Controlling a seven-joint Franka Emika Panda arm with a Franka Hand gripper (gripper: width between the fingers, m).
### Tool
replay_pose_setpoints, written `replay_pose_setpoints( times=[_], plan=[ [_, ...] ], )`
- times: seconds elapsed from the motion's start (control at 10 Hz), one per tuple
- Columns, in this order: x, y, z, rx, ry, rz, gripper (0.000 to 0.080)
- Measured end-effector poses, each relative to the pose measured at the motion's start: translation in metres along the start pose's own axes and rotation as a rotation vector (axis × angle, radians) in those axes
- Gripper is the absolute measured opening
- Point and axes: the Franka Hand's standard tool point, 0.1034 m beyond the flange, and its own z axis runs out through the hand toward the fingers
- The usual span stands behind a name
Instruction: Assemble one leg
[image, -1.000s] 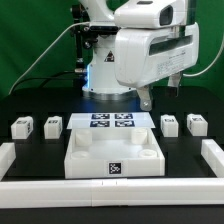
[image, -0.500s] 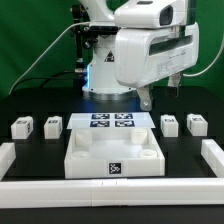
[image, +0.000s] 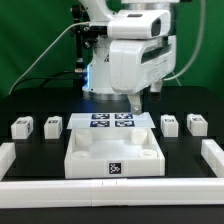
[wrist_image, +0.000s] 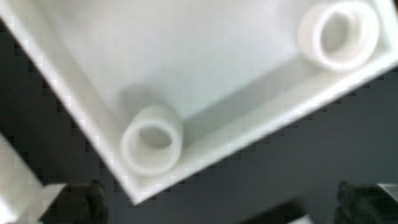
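Wrist view shows the fingers (wrist_image: 79, 203) spread wide, empty, over the socketed top (wrist_image: 214, 90); I'd centre squarely on a leg (image: 169, 125) first.

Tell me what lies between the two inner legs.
The marker board, seen between the inner leg on the exterior view's left and the inner leg on the exterior view's right.

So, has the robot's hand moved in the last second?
Yes. The hand has shifted toward the exterior view's left, judged against the thin flat white marker board.
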Motion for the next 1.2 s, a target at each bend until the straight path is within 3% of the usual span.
replay_pose_setpoints(
  times=[0.2,0.4,0.8,1.2],
  plan=[
    [-0.024,-0.007,0.007,0.022,-0.014,-0.022,0.065],
    [-0.018,-0.006,0.005,0.018,-0.01,-0.017,0.065],
    [-0.023,-0.004,0.007,0.009,-0.005,-0.126,0.065],
    [-0.058,-0.034,0.033,0.023,-0.004,-0.384,0.065]
  ],
)
